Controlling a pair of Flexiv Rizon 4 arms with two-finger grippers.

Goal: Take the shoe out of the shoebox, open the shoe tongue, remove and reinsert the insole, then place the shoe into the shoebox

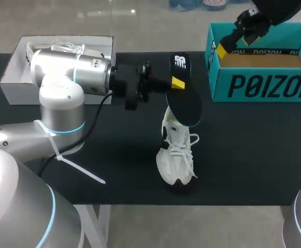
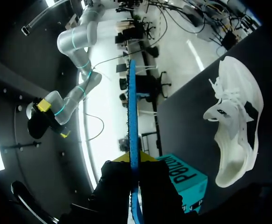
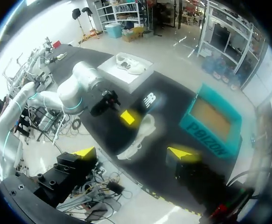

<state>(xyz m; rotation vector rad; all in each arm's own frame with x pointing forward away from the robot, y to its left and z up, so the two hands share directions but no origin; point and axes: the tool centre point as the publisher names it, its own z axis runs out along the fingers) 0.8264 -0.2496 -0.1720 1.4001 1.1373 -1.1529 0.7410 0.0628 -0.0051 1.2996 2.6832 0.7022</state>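
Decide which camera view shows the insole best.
The head view: the insole shows its whole dark face, held by the left end effector near the shoe. The left wrist view shows only its thin blue edge; the right wrist view shows it small and distant.

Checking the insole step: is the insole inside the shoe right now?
No, the left gripper holds the insole up in the air, apart from the white shoe.

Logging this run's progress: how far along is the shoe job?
Done: the white shoe sits on the table, outside the teal shoebox, and its insole is out. In hand: the left gripper is shut on the insole above the shoe. Left: reinserting the insole and boxing the shoe. The right gripper hangs open.
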